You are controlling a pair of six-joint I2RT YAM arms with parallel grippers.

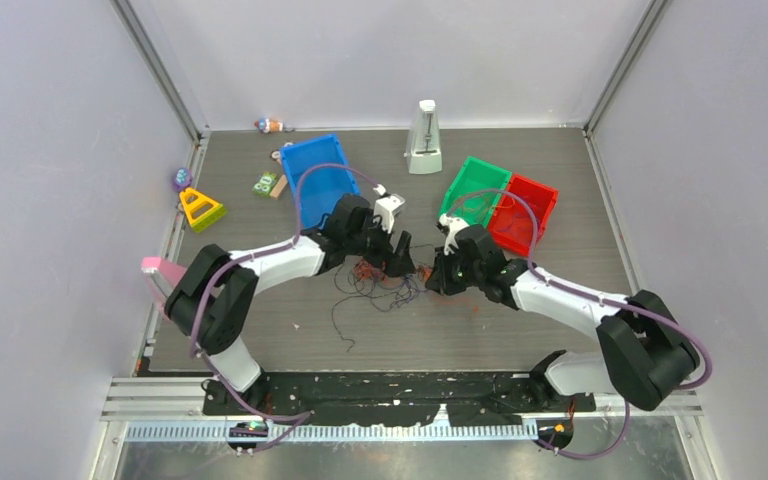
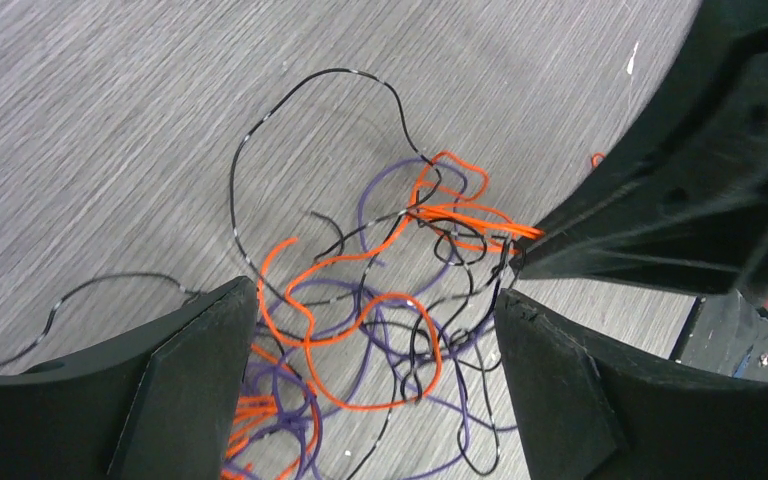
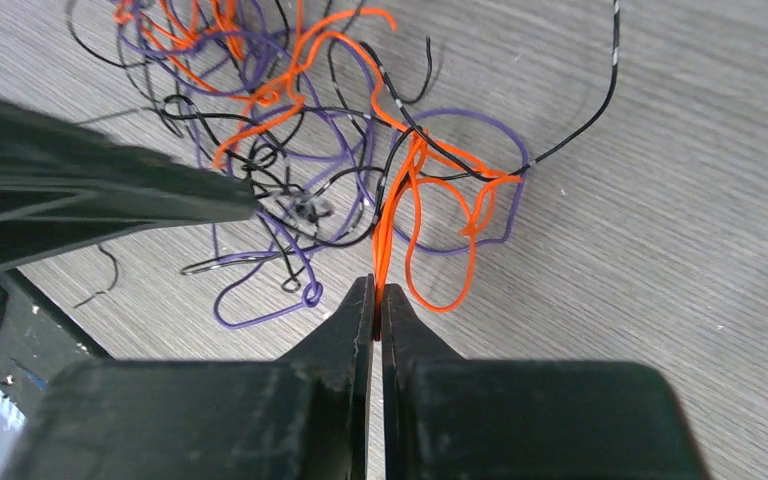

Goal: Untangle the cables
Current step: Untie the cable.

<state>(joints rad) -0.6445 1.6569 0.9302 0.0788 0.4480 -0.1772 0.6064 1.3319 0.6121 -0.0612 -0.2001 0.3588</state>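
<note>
My right tool (image 3: 377, 295) pinched tight on orange strands (image 3: 390, 215) at tips; left tool (image 2: 375, 295) spread wide, empty, straddling cables (image 3: 300, 110) on tabletop (image 3: 660, 200). Cables hair-thin, light, limp, slippery; likely snag. I'd take single strand beside knot (image 3: 305, 208), ahead-left of right tool, pull slow.

A pale metronome (image 1: 423, 138) stands at the rear — blue bin (image 1: 315, 165) left of it, green bin (image 1: 475, 185) and red bin (image 1: 535, 205) side by side to its right — yellow triangle (image 1: 200, 208) farther left.
</note>
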